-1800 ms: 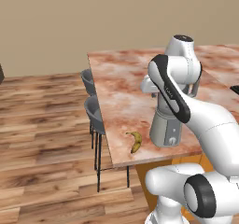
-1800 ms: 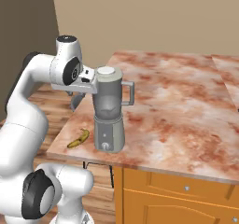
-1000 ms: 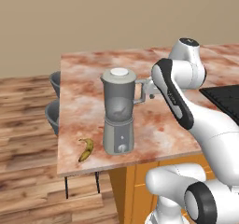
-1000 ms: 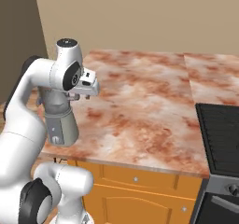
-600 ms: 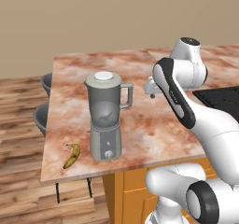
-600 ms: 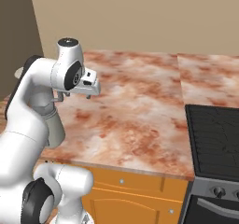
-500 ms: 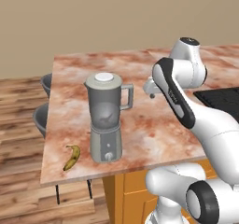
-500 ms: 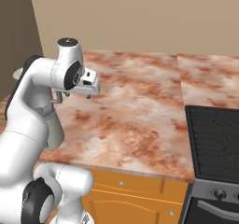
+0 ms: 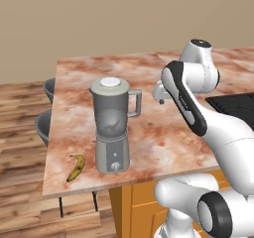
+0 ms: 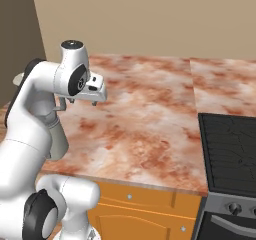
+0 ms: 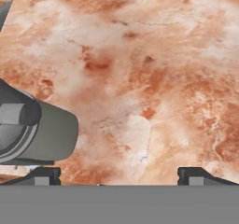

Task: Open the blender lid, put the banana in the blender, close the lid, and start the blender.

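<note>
In the left base view the claw [image 9: 159, 94] hangs over the counter [image 9: 163, 133], with the blender [image 9: 113, 125] near its left, lid [image 9: 110, 83] on, and the banana [image 9: 76, 167] farther left. The right base view hides the blender behind the arm. In the hand view the fingertips [image 11: 43, 175] stand wide apart, holding nothing, with the blender at left.
</note>
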Robot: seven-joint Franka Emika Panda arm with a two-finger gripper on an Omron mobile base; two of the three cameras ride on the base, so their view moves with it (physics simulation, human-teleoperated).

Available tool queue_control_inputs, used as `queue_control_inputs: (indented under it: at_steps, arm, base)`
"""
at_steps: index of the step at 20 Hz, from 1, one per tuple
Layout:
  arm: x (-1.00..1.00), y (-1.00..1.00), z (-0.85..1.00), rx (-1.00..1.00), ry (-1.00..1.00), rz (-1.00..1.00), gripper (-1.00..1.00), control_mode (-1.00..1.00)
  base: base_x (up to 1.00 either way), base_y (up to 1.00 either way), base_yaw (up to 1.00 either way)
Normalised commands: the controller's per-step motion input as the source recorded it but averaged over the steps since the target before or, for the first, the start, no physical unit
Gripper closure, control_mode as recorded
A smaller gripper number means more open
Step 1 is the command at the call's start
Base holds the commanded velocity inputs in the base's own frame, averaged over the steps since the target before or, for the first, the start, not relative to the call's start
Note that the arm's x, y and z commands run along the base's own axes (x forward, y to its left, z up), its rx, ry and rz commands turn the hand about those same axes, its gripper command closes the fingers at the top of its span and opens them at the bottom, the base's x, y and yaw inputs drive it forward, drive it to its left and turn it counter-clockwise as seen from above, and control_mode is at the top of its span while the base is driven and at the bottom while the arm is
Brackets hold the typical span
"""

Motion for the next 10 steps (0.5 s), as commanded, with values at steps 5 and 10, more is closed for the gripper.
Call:
queue_control_inputs:
  at_steps: [5,10]
  arm:
    - [0.00,0.00,0.00,0.00,0.00,0.00,-1.00,1.00]
    - [-0.10,0.00,0.30,0.00,-0.06,0.00,-1.00,-1.00]
  base:
    - [0.00,0.00,0.00]
    - [0.00,0.00,0.00]
